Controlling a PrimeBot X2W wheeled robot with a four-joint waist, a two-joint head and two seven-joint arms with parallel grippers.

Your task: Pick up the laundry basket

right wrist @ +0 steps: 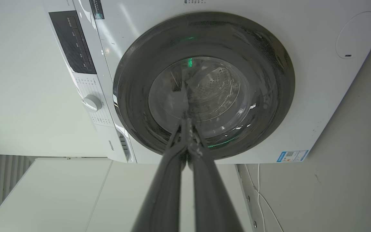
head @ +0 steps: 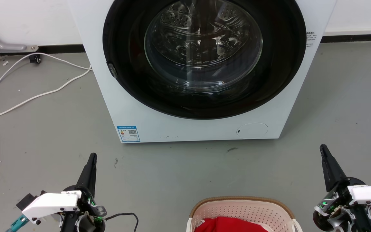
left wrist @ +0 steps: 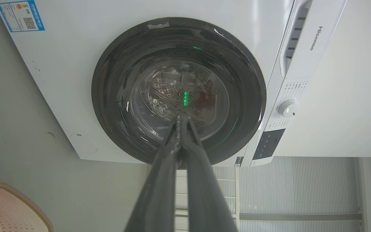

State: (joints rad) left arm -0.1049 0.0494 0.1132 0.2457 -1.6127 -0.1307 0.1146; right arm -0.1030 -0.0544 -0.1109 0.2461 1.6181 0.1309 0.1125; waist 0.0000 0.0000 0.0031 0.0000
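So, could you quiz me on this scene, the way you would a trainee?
1. True or false: the left gripper or the right gripper is gripping the laundry basket.
2. What lies in the basket? A) a red cloth B) white towels C) nothing
3. Fill in: the white cable lies on the floor to the robot's ____ of the washing machine.
Key: 1 false, both are shut on nothing and apart from it; 2 A; 3 left.
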